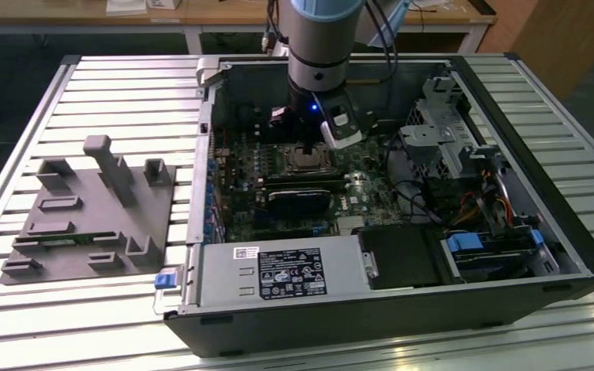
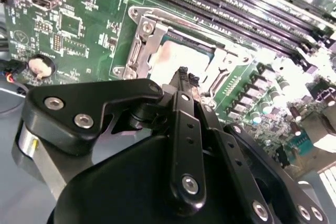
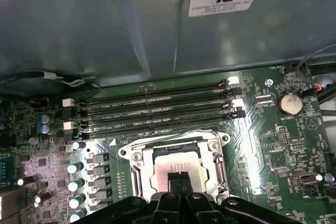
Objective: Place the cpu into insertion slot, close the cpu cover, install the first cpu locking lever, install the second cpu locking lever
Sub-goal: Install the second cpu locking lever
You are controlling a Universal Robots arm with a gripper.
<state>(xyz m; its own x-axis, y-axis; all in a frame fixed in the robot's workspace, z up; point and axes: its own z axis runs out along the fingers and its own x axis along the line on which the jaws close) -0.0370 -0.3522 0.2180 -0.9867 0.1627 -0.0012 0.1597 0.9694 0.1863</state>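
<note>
The cpu (image 3: 178,160) (image 2: 170,56) lies flat in the insertion slot (image 1: 302,158), its pale metal top showing. The cpu cover (image 3: 137,157) (image 2: 140,43), a silvery frame, lies down flat around it in both wrist views. My gripper (image 3: 180,178) (image 2: 185,73) (image 1: 308,148) hangs straight over the socket, shut, its two black fingertips pressed together with nothing between them. The tips sit over the chip's edge, close to or touching the frame; I cannot tell which. How the locking levers stand is not clear.
Long black memory slots (image 3: 157,111) run beside the socket, and a coin battery (image 3: 289,103) sits on the board. A black card (image 1: 297,202), the power supply (image 1: 276,274) and a drive cage (image 1: 452,131) crowd the open case. A grey fixture (image 1: 90,216) lies at the exterior view's left.
</note>
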